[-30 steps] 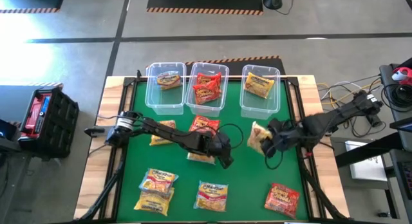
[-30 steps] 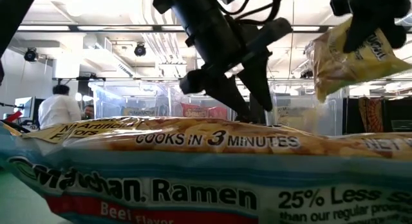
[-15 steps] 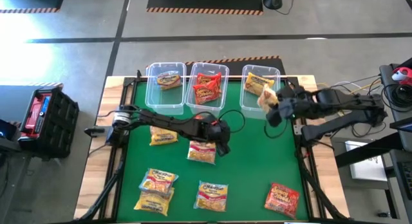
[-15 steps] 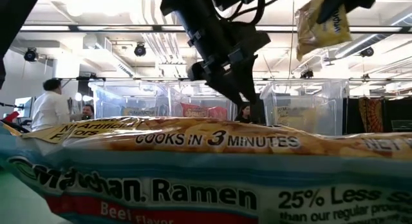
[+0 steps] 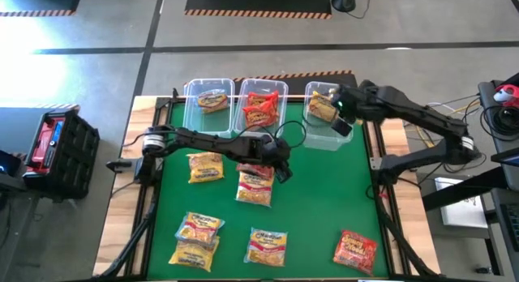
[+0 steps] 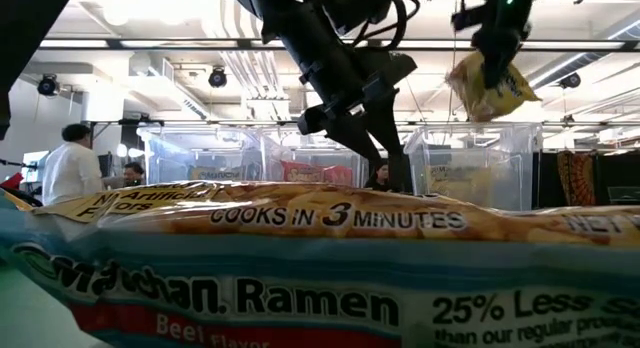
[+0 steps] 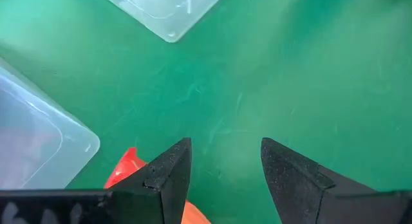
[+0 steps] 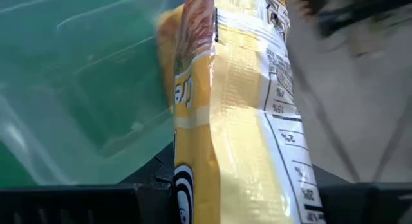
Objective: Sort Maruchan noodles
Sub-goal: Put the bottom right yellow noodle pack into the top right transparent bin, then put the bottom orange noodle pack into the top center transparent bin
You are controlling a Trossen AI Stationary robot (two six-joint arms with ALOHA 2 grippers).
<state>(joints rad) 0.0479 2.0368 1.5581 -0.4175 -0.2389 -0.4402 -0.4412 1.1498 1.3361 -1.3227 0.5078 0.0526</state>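
In the high view, three clear bins are standing in a row at the far edge of the green worktop [image 5: 324, 201]. The right bin [image 5: 328, 134] is taken as landmark. The right gripper [image 5: 339, 106] is being held over this bin, and a yellow packet [image 5: 322, 108] is being pinched in its jaws above the bin. The middle bin [image 5: 259, 110], beside the right bin, is holding red packets [image 5: 261, 112], and the left bin [image 5: 210, 109] is holding one packet. The left gripper [image 5: 279, 162] is being held low over the mat, in front of the middle bin and to the left of the right bin, just beside a red packet [image 5: 258, 170]. More Maruchan noodles [image 5: 266, 246] are lying well in front of the right bin, near the front edge.

In the low view, the yellow packet [image 6: 488, 85] is being held in the air above the right bin [image 6: 470, 173]. A large packet [image 6: 320, 268] is filling the foreground. A person [image 6: 72, 166] is standing in the room behind, far to the left of the bins.

In the left wrist view, the jaws of the left gripper [image 7: 223, 167] are being kept spread over the bare green mat, with nothing between them; a red packet edge [image 7: 129, 167] is showing beside one finger.

In the right wrist view, the yellow packet [image 8: 232, 121] is being gripped between the jaws, over the clear wall of the right bin [image 8: 90, 89].
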